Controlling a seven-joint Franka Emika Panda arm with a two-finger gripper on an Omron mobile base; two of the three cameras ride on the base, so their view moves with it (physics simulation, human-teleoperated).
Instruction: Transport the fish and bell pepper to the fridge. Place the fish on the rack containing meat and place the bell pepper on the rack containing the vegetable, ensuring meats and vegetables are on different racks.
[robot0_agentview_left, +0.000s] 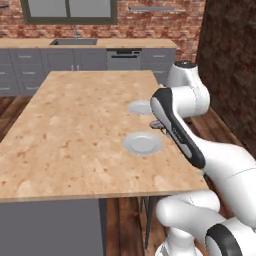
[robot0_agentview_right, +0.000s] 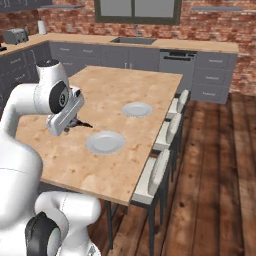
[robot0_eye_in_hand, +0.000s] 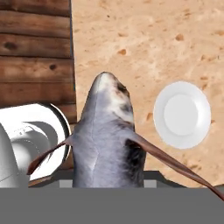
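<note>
In the left base view the white arm bends over the right edge of the desk (robot0_agentview_left: 75, 135), and the hand (robot0_agentview_left: 159, 125) sits low at the end of it, just above the wood-patterned top. A little dark shape pokes out from under the hand toward the left; that is part of the fish (robot0_agentview_left: 156, 123), though it is too small here to make out clearly. One white plate (robot0_agentview_left: 142, 143) lies just below and to the left of the hand, and a second plate (robot0_agentview_left: 141, 107) lies just above it, partly behind the arm. A row of grey cabinets (robot0_agentview_left: 75, 60) stands well beyond the hand against the brick wall.

In the right base view the hand (robot0_agentview_right: 75, 123) hangs over the left part of the desk (robot0_agentview_right: 130, 90), pointing down and to the right. The fish (robot0_agentview_right: 80, 124) shows as a thin dark sliver sticking out from the hand toward the right. The near plate (robot0_agentview_right: 105, 142) lies just right of and below the hand, and the far plate (robot0_agentview_right: 137, 109) lies farther right and beyond it. Pale chairs (robot0_agentview_right: 159, 172) line the desk's right edge, well apart from the hand.

In the hand view the fish (robot0_eye_in_hand: 107, 140) rises straight up from the hand, grey with a pale snout and long thin brown fins spreading to both sides. The hand is clenched on the fish, its tail end down between the fingers. A plate (robot0_eye_in_hand: 182, 113) lies on the desk (robot0_eye_in_hand: 144, 39) to the right of the fish.
</note>
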